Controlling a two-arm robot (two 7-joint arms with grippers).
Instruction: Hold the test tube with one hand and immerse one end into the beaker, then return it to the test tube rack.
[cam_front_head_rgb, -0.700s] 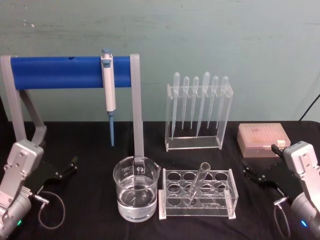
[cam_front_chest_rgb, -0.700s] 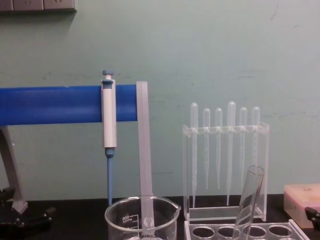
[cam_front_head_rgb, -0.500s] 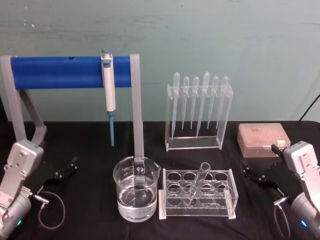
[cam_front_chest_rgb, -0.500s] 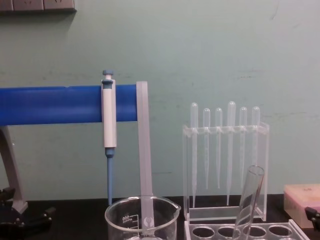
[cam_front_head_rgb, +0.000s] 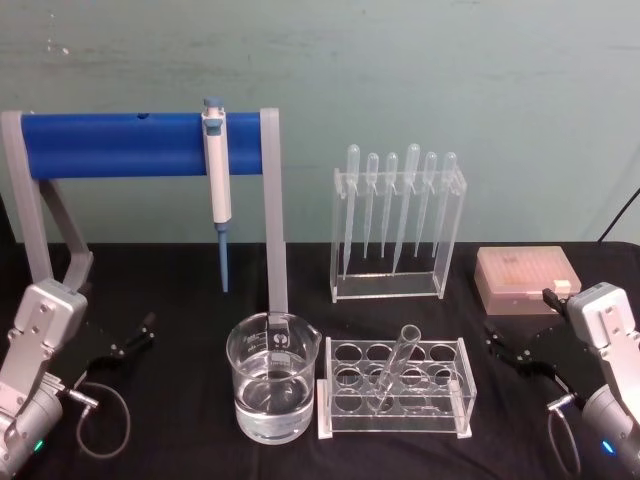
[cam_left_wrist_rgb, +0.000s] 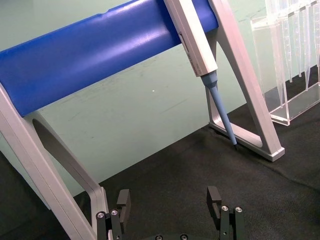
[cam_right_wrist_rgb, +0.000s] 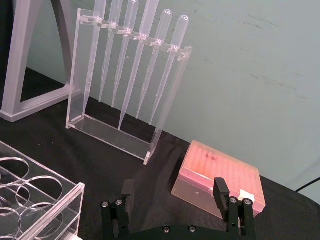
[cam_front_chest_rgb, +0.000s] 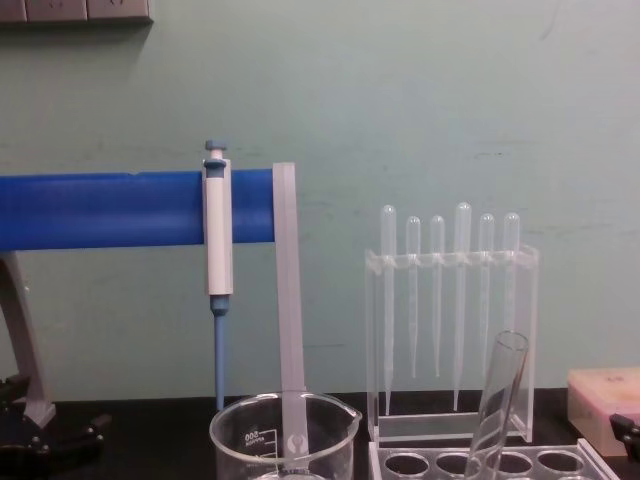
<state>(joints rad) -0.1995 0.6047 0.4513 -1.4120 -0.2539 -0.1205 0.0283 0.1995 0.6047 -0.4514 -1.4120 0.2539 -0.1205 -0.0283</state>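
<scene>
At the near left of the black worktop (cam_front_head_rgb: 180, 440), the black two-jawed left hand (cam_front_head_rgb: 135, 335) sits low on its silver arm, pointing inward. Its jaws are spread wide, as the left wrist view (cam_left_wrist_rgb: 169, 200) shows, and hold nothing. The right hand (cam_front_head_rgb: 505, 348) mirrors it at the near right, jaws likewise spread apart (cam_right_wrist_rgb: 172, 192) and empty, well apart from the glassware.

Between the two hands, a wide clear glass beaker (cam_front_head_rgb: 272, 390) partly filled with clear liquid stands just left of a clear plastic rack with round holes (cam_front_head_rgb: 440, 410). The clear glass test tube (cam_front_head_rgb: 395, 365) sits in one rack hole, leaning with its open rim up and to the right.

Farther back are a pink tip box (cam_front_head_rgb: 525, 280), a clear stand of bulb-topped plastic pipettes (cam_front_head_rgb: 398, 225), and a blue-and-white pipettor (cam_front_head_rgb: 217, 190) hanging from a blue bar on grey legs (cam_front_head_rgb: 120, 143).
</scene>
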